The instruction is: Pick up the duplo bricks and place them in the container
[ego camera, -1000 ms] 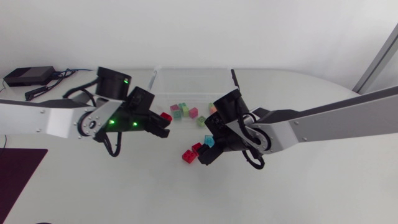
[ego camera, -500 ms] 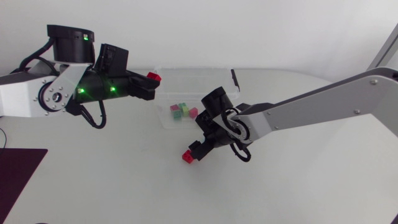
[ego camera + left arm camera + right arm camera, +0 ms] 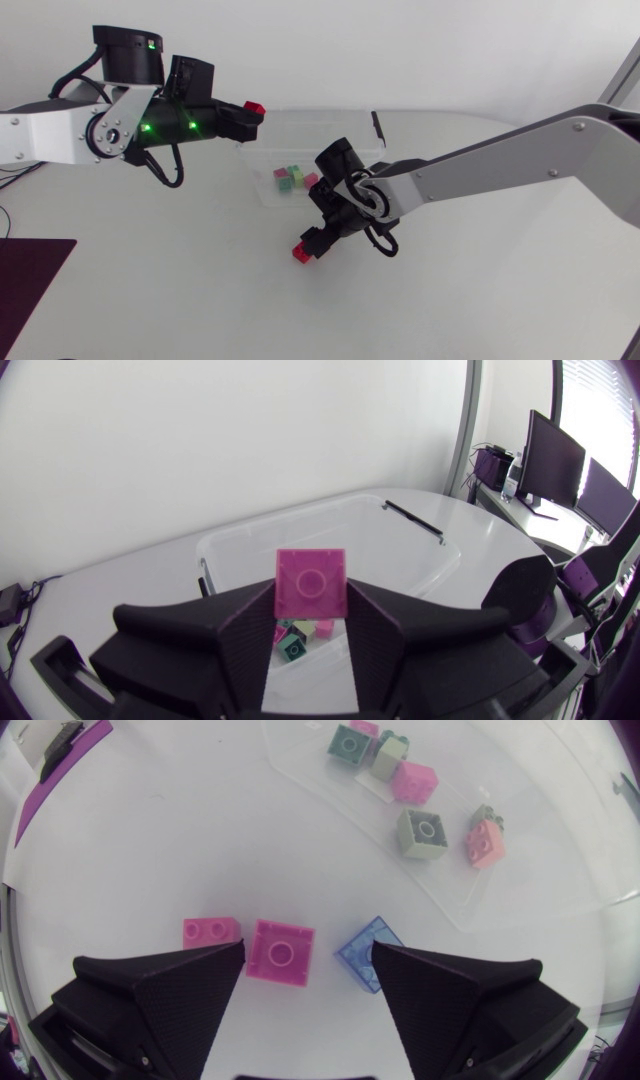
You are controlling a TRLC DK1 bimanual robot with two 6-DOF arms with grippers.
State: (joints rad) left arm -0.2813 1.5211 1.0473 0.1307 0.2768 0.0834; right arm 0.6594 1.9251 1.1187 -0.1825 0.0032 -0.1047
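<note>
My left gripper [image 3: 246,110] is shut on a red brick [image 3: 254,106], held in the air just left of the clear container [image 3: 345,128]. In the left wrist view this brick [image 3: 311,584] sits between the fingers, above the container's rim [image 3: 400,520]. Several bricks [image 3: 291,177] lie inside the container. My right gripper [image 3: 318,240] stands open low over the table in front of it. Between its fingers [image 3: 165,982] lie a square red brick [image 3: 280,953] and a pale blue brick [image 3: 368,952]. A smaller red brick [image 3: 211,931] lies just ahead of one finger.
A black strip [image 3: 377,127] lies along the container's right rim. A dark mat [image 3: 30,270] covers the table's front left corner. Black boxes and cables [image 3: 45,125] sit at the back left.
My left arm has lifted the red brick higher beside the container. My right gripper has come down over the loose bricks, its fingers narrowing slightly.
</note>
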